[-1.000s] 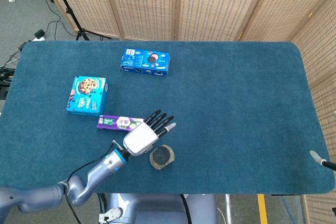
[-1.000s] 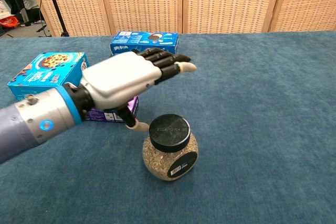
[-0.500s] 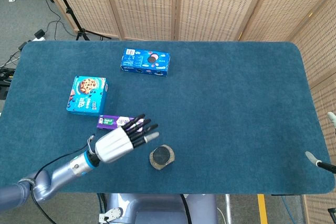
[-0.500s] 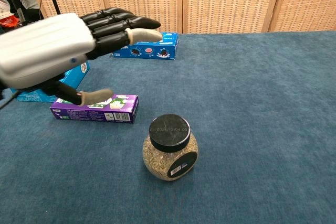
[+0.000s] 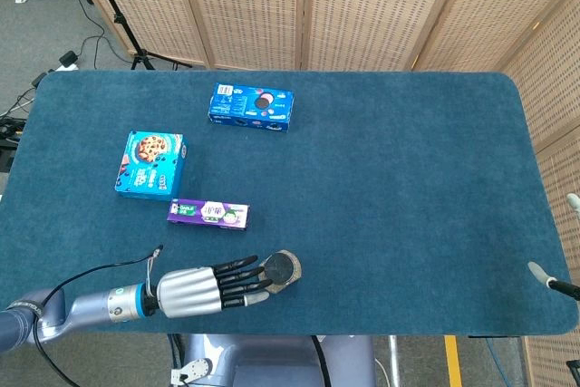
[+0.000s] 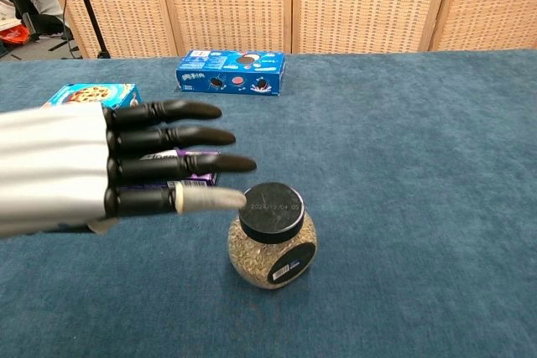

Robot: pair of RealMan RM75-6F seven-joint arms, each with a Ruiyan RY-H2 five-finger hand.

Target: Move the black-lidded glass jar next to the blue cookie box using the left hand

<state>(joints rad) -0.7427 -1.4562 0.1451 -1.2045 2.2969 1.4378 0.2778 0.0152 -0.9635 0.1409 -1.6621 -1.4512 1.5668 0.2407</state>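
The left hand [image 5: 204, 289] has a ribbed silver-white shell over its back and slim black fingers [image 6: 172, 136], one ending in a pale beige tip. A bright blue ring marks the wrist, joining a smooth grey-blue forearm [image 5: 63, 313] trailed by a thin black cable [image 5: 100, 271].

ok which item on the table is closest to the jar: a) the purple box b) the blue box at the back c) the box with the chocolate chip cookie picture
a, the purple box lies just up and left of the jar in the head view, and the other two sit farther off.
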